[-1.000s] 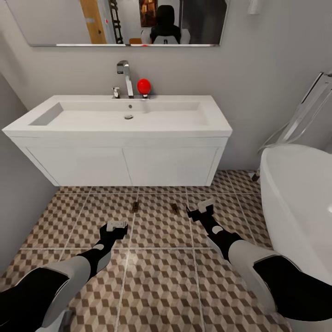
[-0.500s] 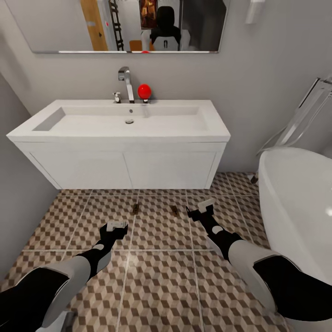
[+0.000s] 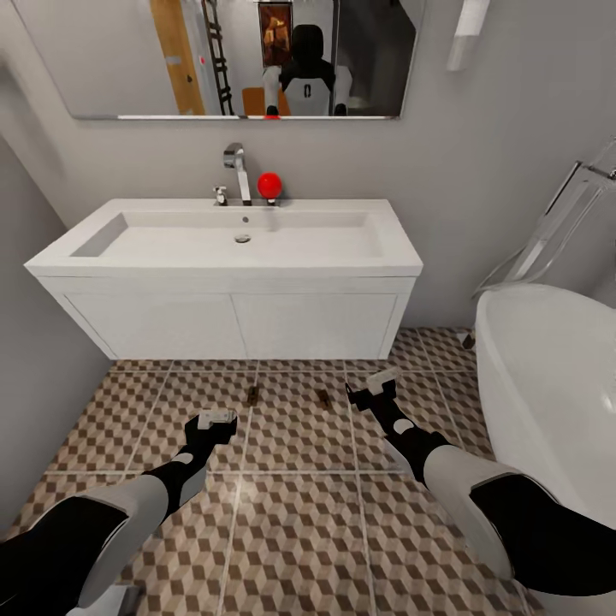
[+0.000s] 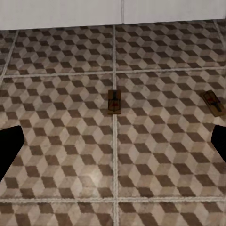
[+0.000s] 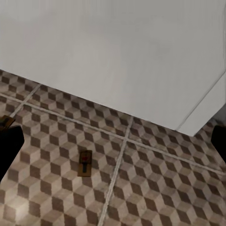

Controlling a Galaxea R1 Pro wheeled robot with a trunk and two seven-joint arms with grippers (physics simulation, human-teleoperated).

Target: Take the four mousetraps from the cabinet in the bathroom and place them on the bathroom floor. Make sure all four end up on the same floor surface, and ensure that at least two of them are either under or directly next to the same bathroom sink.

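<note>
**Two mousetraps lying on the tiles ahead of both empty hands, in front of the sink**

The robot is facing the white wall-hung sink (image 3: pixel 231 248), with its arms reaching low over the bathroom floor (image 3: pixel 299 513). Two mousetraps are resting flat on the tiles, just beyond the hands and a little short of the sink's front. The left mousetrap (image 3: pixel 253 394) is lying ahead of the left hand (image 3: pixel 216 418) and slightly toward the robot's right, sitting on a grout line with its long axis pointing away toward the sink. The right mousetrap (image 3: pixel 323 396) is lying ahead of the right hand (image 3: pixel 373 385) and toward the robot's left, between the two hands, turned at a slight angle. Each trap is nearer to its own side's hand.

Both hands are spread open and carrying nothing; in the wrist views the dark fingertips are showing wide apart at the frame edges.

Judging from this, two traps are already placed beside the sink, and two more are probably waiting in the cabinet.
</note>
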